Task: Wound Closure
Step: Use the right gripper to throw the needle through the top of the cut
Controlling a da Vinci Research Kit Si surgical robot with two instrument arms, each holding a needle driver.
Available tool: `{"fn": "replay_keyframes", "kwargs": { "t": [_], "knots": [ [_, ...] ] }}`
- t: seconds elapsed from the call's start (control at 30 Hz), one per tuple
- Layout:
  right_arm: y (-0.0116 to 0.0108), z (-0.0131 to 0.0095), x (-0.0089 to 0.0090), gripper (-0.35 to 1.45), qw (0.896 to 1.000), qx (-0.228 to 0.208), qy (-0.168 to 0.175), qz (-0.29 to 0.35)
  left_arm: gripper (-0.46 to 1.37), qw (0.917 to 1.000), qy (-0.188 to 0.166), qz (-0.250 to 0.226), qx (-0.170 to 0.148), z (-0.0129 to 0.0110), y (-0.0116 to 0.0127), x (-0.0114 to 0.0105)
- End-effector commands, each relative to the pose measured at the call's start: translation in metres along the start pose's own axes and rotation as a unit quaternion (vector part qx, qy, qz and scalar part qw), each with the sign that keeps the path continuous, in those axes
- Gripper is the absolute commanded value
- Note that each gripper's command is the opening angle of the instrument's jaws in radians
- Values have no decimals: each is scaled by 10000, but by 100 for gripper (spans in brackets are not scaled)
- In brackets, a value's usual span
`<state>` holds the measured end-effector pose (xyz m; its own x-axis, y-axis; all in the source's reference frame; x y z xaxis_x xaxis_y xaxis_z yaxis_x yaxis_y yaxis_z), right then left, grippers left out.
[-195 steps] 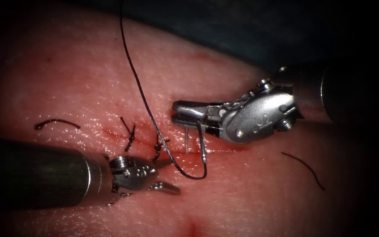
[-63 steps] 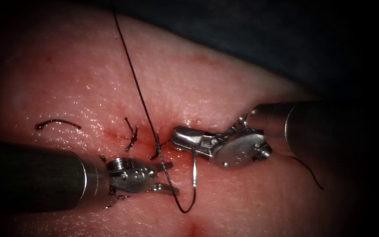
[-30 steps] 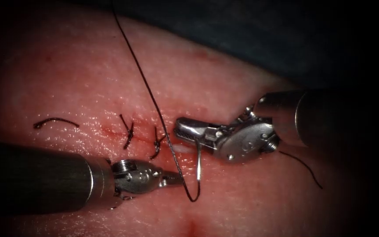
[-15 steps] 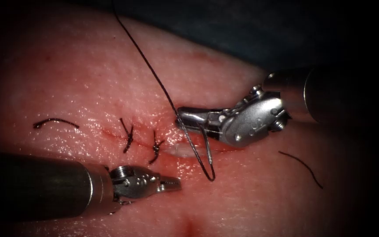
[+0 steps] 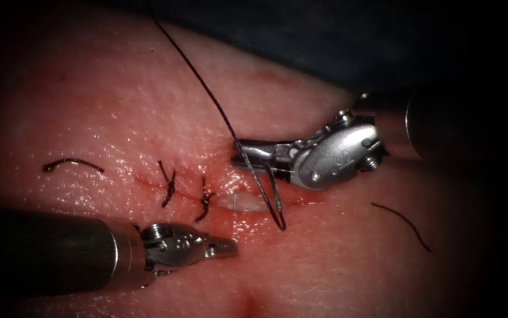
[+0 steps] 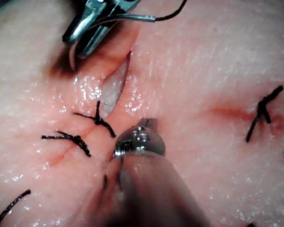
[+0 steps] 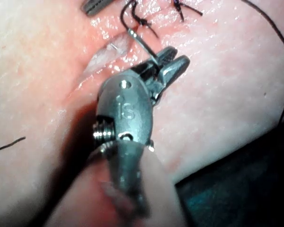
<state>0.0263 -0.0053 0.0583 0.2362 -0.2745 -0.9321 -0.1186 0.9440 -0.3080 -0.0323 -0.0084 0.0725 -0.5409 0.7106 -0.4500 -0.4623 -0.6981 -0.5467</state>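
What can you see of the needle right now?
The needle is a thin, curved, silvery metal wire, held in the jaws of the right tool around its middle, away from its swaged end, where the dark thread joins it. Its arc hangs below the jaws, over the open part of the cut. Whether its tip touches the tissue cannot be told.

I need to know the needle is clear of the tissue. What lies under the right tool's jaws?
The needle hangs from the right tool, gripped around its middle, above the open cut. Its tip is not clearly visible.
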Motion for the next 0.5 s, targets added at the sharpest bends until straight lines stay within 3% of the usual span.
{"fn": "replay_keyframes", "kwargs": {
  "t": [0.03,0.27,0.5],
  "knots": [
    [2,0,1,-35,10000,-41,1,10,-17,10000,-1,-18,-3,2,0,-2],
    [9,-1,5,-35,9999,-85,11,96,-17,10000,2,-25,1,5,-4,-7],
    [9,1,3,-35,9960,14,-58,895,-19,10000,2,-20,-4,5,-5,-7]
  ]
}}
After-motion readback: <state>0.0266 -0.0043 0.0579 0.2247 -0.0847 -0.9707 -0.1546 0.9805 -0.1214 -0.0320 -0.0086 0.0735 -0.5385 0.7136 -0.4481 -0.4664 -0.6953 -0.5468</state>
